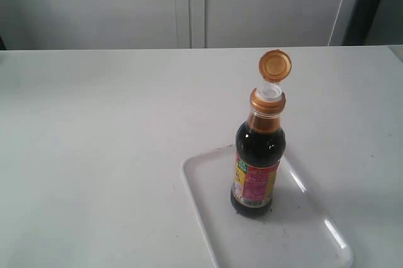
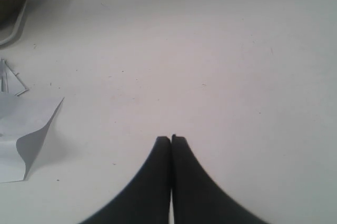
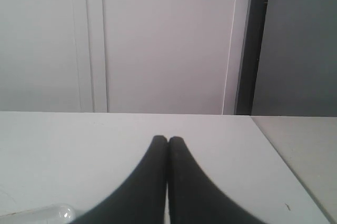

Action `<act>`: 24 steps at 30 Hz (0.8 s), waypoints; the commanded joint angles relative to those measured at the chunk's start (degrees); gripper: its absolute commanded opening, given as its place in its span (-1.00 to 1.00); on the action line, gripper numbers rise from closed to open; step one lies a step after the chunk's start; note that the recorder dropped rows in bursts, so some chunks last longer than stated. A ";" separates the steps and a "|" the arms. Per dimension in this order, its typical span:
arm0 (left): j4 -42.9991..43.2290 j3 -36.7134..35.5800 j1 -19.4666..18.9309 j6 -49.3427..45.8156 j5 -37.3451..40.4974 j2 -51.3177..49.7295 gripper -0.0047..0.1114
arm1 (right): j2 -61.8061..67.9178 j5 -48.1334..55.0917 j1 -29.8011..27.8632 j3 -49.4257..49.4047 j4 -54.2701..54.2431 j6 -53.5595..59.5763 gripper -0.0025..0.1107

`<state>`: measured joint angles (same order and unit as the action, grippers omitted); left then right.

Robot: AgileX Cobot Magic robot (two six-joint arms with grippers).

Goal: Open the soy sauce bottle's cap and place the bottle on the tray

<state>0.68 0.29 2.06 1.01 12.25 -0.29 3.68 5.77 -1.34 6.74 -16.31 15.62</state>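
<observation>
**Open bottle upright on tray; both hands clenched, empty**

Ext. view, nearest first: the tray lies flat on the bench at near right, its near end cut off by the frame edge. The bottle stands on the tray's far-middle part, not touching the rim. Its label faces the cam, w/ dark liquid up to the neck. Higher up, an orange collar rings the white spout, which is uncovered. The cap is flipped open, tilted back above the spout & hinged at the collar's far side. Beyond that the bench runs back to pale panels.

Left wrist view: left hand is clenched, black fingers pressed tip to tip w/ nothing between them, over the bench. A white paper scrap lies on the bench nearby, apart from the hand.

Right wrist view: right hand is clenched too, tips together, nothing held. It's over the bench & points toward the panels at the back.
</observation>
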 commanded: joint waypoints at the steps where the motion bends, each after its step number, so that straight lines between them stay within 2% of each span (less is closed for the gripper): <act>1: -0.68 -0.29 -0.22 -0.20 -0.30 0.29 -0.92 | -0.24 2.11 -0.29 -0.17 3.82 -3.10 -0.96; 10: -0.68 -0.29 -0.22 -0.20 -0.30 0.29 -0.92 | -1.32 5.13 -0.29 -0.17 15.48 -16.77 -0.96; 17: -0.68 -0.29 -0.22 -0.20 -0.30 0.29 -0.92 | -3.68 11.36 -0.29 -0.17 16.31 -17.35 -0.96; 24: -0.68 -0.29 -0.22 -0.20 -0.30 0.29 -0.92 | -3.68 6.60 -0.29 -5.18 16.86 -17.24 -0.96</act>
<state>0.68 0.29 2.06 1.01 12.07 -0.29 0.36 14.82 -1.34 3.86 0.00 -1.42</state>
